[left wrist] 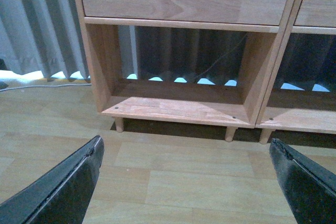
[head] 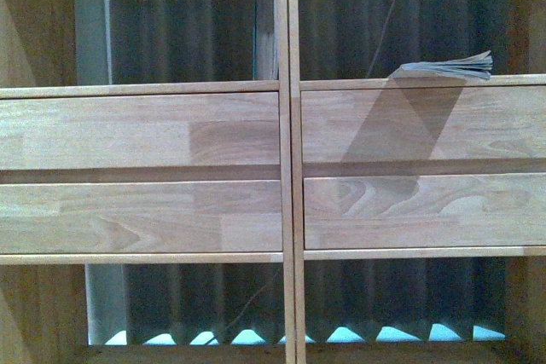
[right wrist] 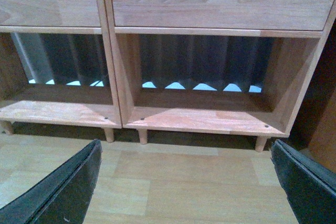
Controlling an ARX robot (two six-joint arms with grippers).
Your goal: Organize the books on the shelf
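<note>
Low over the floor, left end effector (left wrist: 185, 141): jaws spread wide, nothing between the two dark fingers (left wrist: 68, 187); it faces the bottom compartment of the shelf's left column.
Right end effector (right wrist: 185, 142): equally wide open, holding nothing; its fingers (right wrist: 63, 192) frame the bottom compartment of the right column.
Floor (left wrist: 184, 182): pale wood planks running up to the shelf's short round legs (left wrist: 119, 124).
Shelf (head: 287, 168): light wood, two columns meeting at a central upright, with open-backed compartments above and below the drawers.
Drawer fronts (head: 136, 130): four, plain, no handles, stacked two to each column across the middle of the front view.
Teal book (head: 265, 27): upright in the upper left compartment, at its right edge, against the central upright.
Paperback (head: 448, 66): lying flat on the floor of the upper right compartment, towards its right side and at the front edge, greyish pages slightly fanned; the spine cannot be made out.
Shadow (head: 401, 121): a slanted dark patch on the upper right drawer front, just below the paperback.
Curtain (head: 171, 36): dark, pleated, showing through the open backs, with bright light along its hem in the lower compartments.
Arms and books: well apart, since neither arm shows in the front view.
</note>
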